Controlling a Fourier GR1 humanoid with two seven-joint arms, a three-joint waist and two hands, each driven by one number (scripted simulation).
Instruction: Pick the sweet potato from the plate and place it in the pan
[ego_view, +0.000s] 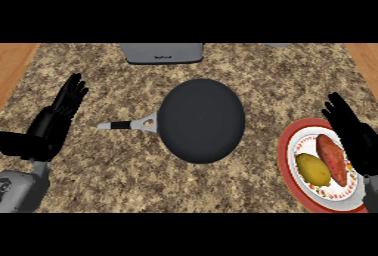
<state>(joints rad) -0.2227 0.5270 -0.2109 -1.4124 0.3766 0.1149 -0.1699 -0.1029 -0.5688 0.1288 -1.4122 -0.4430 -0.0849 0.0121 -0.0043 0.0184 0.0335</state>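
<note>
- Left hand (57, 114) showed at the left edge of the frame, fingers straight and pointing up, holding nothing; it read as resting, well apart from everything else.
- Counter (96, 165) was speckled brown stone, filling most of the view, with wood showing at the upper corners.
- Grey appliance (162, 52) sat at the top centre, partly cut off; its kind could not be told.
- Pan (201, 120) lay in the middle of the frame, dark and round, with nothing in it. Its handle (127, 124) pointed toward the left, black grip at the tip.
- Plate (289, 137), red-rimmed with a white centre, sat at the lower right, near the pan but not touching it.
- Yellow lemon-like fruit (314, 169) lay on the plate's left half.
- Sweet potato (332, 157) lay just to the right of the fruit, touching or nearly so, reddish, long axis running up and down the frame.
- Right hand (354, 131) stood at the right edge above the plate's far rim, fingers straight and spread, closed on nothing; the root was not yet taken.
- Judgement: the sweet potato looked stiff and moderately heavy, not fragile, skin dull rather than slick. Best hold seemed across its thick middle, thumb on the fruit side, though the gap there looked narrow and the fruit might be nudged.
</note>
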